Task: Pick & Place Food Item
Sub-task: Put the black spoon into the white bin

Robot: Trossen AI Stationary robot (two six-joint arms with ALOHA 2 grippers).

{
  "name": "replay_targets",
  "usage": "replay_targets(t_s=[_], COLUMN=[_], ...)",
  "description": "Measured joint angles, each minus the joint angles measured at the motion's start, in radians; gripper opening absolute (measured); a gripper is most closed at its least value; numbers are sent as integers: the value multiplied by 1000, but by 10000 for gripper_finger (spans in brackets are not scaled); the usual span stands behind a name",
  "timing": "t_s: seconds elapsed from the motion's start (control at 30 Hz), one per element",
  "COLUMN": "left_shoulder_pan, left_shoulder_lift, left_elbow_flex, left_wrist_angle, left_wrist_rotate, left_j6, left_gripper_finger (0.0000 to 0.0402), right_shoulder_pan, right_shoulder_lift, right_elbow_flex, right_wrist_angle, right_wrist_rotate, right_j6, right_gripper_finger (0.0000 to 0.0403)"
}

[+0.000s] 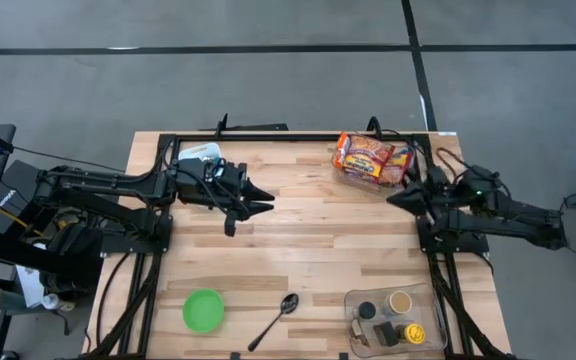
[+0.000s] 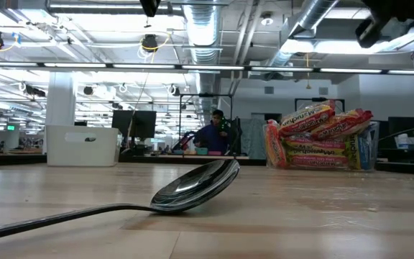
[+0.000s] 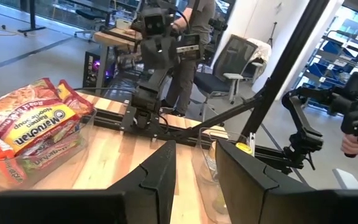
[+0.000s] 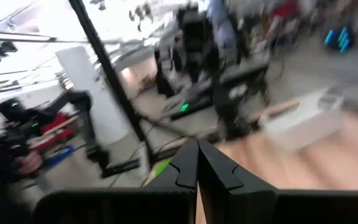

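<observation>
Holding ramen packets (image 1: 373, 158), a clear bin (image 1: 345, 166).

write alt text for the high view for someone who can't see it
Overhead view of a light wooden table with two dark arms above it: the left gripper slightly open and empty, the right gripper shut beside a clear bin of orange ramen packets. Along the near edge lie a green round bowl, a metal spoon and a clear tray of small containers.
</observation>
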Motion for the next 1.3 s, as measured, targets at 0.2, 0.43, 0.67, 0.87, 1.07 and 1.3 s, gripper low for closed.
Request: replay_targets(t_s=[0.2,0.43,0.67,0.87,1.07,1.3], left_shoulder_pan=[0,0,0,0,-24,-110], left_shoulder_lift=[0,0,0,8,16,31], left_elbow_flex=[0,0,0,0,0,1], left_wrist_angle=[0,0,0,-7,-49,-48], left_wrist_rotate=[-16,-18,-22,-28,-29,-27], left_j6=[0,2,3,-8,-19,-17], left_gripper_finger=[108,108,108,108,108,108], right_shoulder_pan=[0,0,0,0,0,-2], right_shoulder_lift=[-38,-35,-44,-43,-36,-36], right_elbow_flex=[0,-50,-183,-237,-237,-237], right_wrist_angle=[17,70,247,297,282,212], right_wrist_rotate=[247,469,479,479,479,479], right_j6=[-174,-295,-316,-311,-343,-373], right_gripper_finger=[0,0,0,0,0,0])
